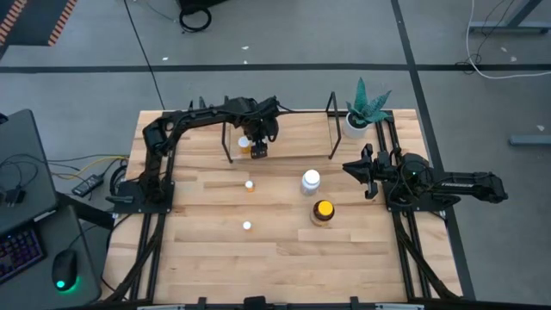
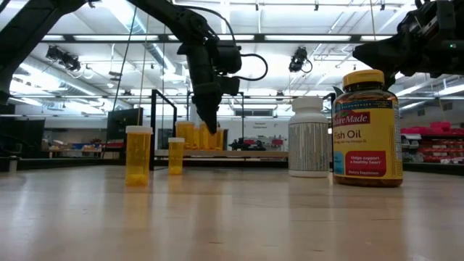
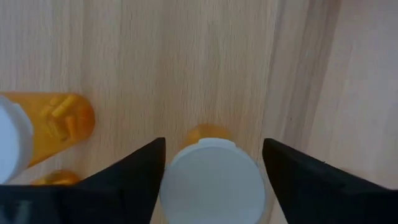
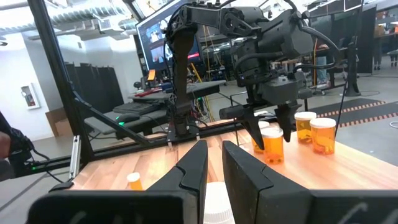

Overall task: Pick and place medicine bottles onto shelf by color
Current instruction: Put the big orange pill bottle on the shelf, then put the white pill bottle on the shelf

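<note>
My left gripper [image 1: 258,148] reaches down over the shelf [image 1: 293,138] and is open around a small orange pill bottle [image 4: 273,148] with a white cap. Other orange bottles [image 4: 314,132] stand upright on the shelf board beside it. Two more small orange bottles [image 1: 250,183] [image 1: 247,226] stand on the table. The white bottle [image 1: 310,181] and the amber yellow-capped bottle [image 1: 323,211] stand upright near the table's middle. My right gripper [image 1: 366,172] waits at the table's right side, with only a narrow gap between its fingers. My left gripper has its fingers open around the orange bottle's white cap [image 3: 211,177], one finger [image 3: 140,171] on each side. The fingers come from above, pointing down. The bottle stays upright below them on the shelf board.
A potted green plant [image 1: 366,108] stands at the far right corner, next to the shelf's right posts [image 1: 334,129]. The shelf's thin black rods rise around the left gripper. Bare table lies near the front edge.
</note>
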`<action>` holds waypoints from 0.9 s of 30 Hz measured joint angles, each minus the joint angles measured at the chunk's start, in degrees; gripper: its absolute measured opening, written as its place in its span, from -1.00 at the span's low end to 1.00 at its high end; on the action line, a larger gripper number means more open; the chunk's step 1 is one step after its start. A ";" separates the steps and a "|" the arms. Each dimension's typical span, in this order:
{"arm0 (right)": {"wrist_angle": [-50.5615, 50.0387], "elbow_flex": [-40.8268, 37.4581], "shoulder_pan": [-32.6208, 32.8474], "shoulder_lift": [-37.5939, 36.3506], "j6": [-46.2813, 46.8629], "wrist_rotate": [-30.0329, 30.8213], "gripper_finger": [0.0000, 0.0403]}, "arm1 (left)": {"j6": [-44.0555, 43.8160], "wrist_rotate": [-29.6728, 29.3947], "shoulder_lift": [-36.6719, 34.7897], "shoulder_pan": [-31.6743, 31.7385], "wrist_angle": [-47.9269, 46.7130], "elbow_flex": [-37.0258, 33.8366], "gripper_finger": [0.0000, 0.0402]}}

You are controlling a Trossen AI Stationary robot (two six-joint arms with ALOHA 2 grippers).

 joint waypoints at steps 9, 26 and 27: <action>0.00 0.00 -0.02 0.00 0.01 0.00 -0.72 | 0.46 -0.09 -0.68 -0.32 -0.74 1.20 0.56; 0.00 0.00 -0.02 0.00 0.00 0.00 -0.72 | 0.55 6.45 -0.90 -9.28 1.15 9.51 0.64; -0.01 0.00 -0.02 0.00 0.01 0.00 -0.72 | 0.44 6.46 -0.90 -10.54 1.97 9.51 0.64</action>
